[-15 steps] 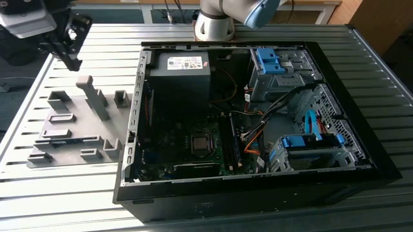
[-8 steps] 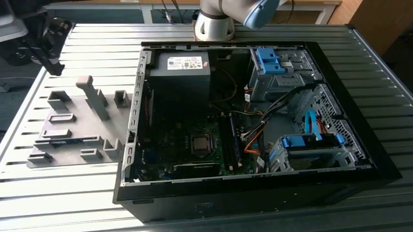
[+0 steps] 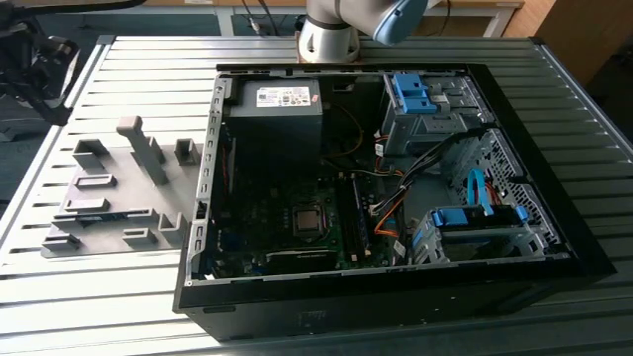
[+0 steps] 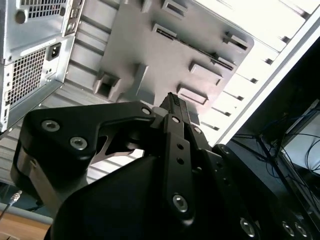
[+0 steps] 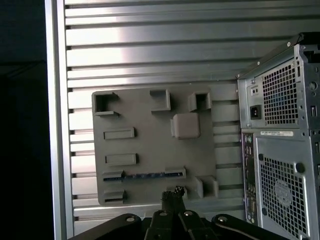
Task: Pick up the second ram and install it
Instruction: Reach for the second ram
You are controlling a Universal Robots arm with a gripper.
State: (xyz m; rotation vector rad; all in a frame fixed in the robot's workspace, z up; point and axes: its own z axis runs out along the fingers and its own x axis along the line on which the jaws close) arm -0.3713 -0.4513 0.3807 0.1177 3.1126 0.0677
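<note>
The ram (image 5: 142,175) sits in the grey fixture (image 5: 150,130) on the counter (image 5: 150,45), beside the PC case (image 5: 280,150). We judge it light, stiff, fragile: grip the long edges, not the chips. Gripper (image 5: 173,192) hangs above it w/ fingers together, empty.

Found the computer case (image 3: 396,293) lying open side up on the slatted table (image 3: 148,52). Saw the power supply (image 3: 282,122) in the case's far corner toward the exterior view's left, and drive cages (image 3: 425,111) along the case's side at the exterior view's right. Noted the fixture plate (image 3: 129,196) flat on the table just beside the case, at the exterior view's left, a gap between. Spotted the second ram (image 5: 142,175) lying on the plate, outside the case and apart from it. Caught the gripper (image 5: 173,191) in the first wrist view outside the case, over the plate's edge near the ram.
</note>
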